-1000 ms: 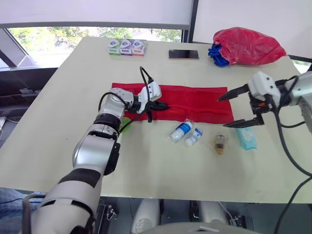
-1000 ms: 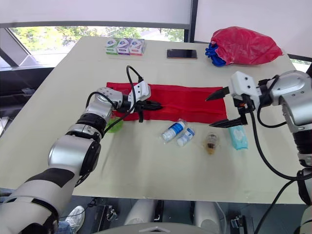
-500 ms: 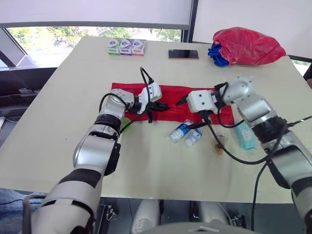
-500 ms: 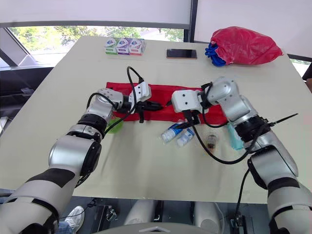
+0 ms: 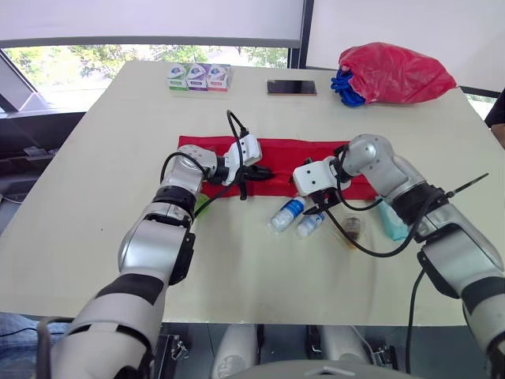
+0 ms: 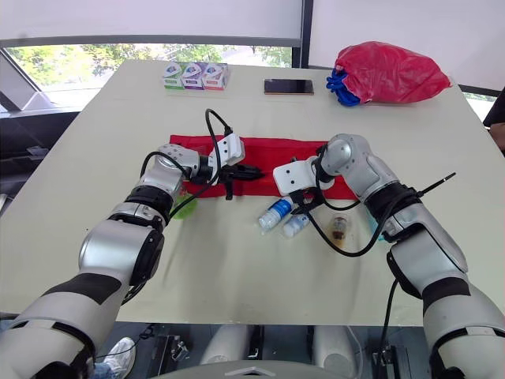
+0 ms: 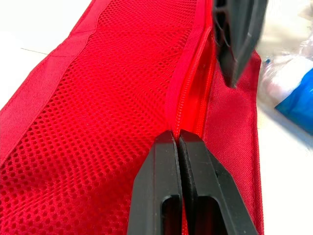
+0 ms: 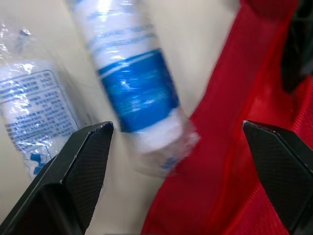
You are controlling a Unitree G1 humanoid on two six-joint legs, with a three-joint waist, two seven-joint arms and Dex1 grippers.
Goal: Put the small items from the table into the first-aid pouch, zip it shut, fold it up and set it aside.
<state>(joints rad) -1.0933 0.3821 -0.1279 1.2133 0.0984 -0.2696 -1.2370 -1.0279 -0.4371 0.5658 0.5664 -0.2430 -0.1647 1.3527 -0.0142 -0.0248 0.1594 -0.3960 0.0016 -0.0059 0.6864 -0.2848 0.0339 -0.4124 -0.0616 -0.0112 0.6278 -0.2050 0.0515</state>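
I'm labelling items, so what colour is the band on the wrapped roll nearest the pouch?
Blue, on a white roll; clearest in the right wrist view.

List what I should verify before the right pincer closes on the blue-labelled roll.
1. Right pincer open: ok, fingers spread either side of the blue-labelled roll.
2. Roll lined up between the fingers: ok.
3. Left pincer shut on the pouch, at its zipper edge: ok.
4. Pouch opening wide enough: cannot tell.
5. Neighbouring packet clear of the grasp: not ok, it lies close beside the roll.
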